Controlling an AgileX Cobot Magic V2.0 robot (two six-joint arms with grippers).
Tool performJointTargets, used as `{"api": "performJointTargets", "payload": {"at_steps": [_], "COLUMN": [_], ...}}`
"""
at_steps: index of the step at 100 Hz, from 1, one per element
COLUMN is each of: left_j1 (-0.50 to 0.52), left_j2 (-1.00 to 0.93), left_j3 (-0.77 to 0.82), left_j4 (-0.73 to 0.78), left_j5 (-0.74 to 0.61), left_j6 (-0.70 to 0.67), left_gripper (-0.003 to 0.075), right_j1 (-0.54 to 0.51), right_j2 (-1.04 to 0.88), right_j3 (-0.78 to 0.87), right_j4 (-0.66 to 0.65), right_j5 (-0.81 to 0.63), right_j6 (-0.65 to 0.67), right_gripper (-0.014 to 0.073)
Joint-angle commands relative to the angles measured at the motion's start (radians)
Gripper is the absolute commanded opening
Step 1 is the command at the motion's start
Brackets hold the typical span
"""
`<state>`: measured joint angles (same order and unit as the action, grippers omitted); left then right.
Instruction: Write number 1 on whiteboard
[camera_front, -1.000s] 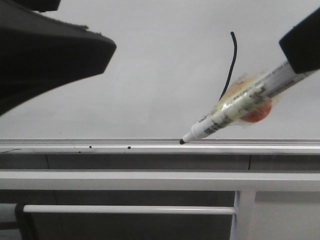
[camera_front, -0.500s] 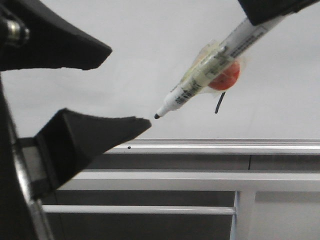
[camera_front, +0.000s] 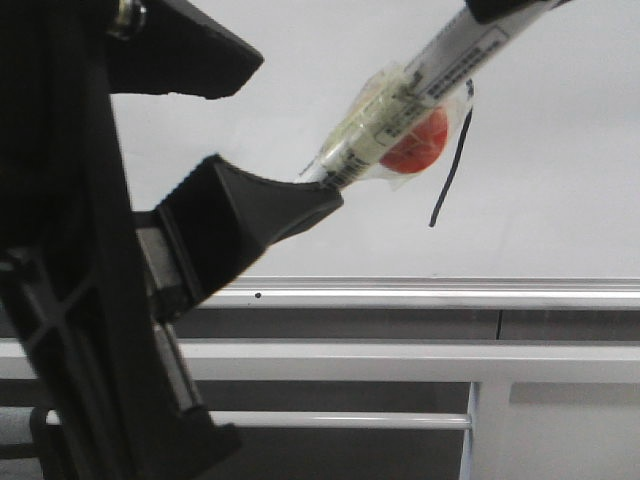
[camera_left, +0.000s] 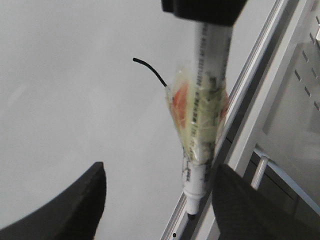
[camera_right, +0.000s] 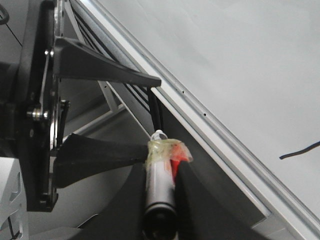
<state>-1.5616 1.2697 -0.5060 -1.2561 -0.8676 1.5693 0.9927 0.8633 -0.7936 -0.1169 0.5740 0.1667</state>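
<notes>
The whiteboard (camera_front: 560, 190) fills the upper front view. On it is the number 1 (camera_front: 450, 170), a thin black stroke, partly behind the marker. My right gripper (camera_front: 510, 8) is shut on a white marker pen (camera_front: 420, 95) wrapped in tape with a red patch. The pen slants down to the left. My left gripper (camera_front: 300, 135) is open, its two black fingers (camera_left: 75, 205) either side of the pen's tip (camera_left: 191, 214). In the front view the lower finger hides the tip. The right wrist view shows my right gripper (camera_right: 162, 170) clamping the pen barrel (camera_right: 159, 187).
A silver rail (camera_front: 450, 293) runs along the board's bottom edge. Below it are grey metal frame bars (camera_front: 400, 360) and a white upright post (camera_front: 485, 430). The left arm's black body (camera_front: 60, 250) fills the left side of the front view.
The left gripper has come up and in, so its fingers now flank the pen's tip. The right gripper has carried the pen up and away from the rail.
</notes>
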Motion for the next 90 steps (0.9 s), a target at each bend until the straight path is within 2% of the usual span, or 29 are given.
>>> {"api": "performJointTargets", "payload": {"at_steps": [1, 84, 90], "left_j1": [0.003, 0.003, 0.003], "left_j2": [-0.016, -0.016, -0.016], "left_j3": [-0.030, -0.030, -0.030], "left_j4": [0.045, 0.021, 0.021], "left_j5": [-0.041, -0.067, -0.067], "left_j6": [-0.010, -0.010, -0.010], "left_gripper": [0.0419, 0.0419, 0.0399], "right_j1": [0.000, 0.000, 0.000], "right_j2": [-0.002, -0.002, -0.002], "right_j3": [-0.039, -0.039, -0.039], "right_j4": [-0.002, 0.021, 0.021], "right_j5": [-0.091, -0.124, -0.126], "right_j6": [-0.004, -0.004, -0.004], "right_gripper": [-0.0043, -0.0043, -0.0043]}}
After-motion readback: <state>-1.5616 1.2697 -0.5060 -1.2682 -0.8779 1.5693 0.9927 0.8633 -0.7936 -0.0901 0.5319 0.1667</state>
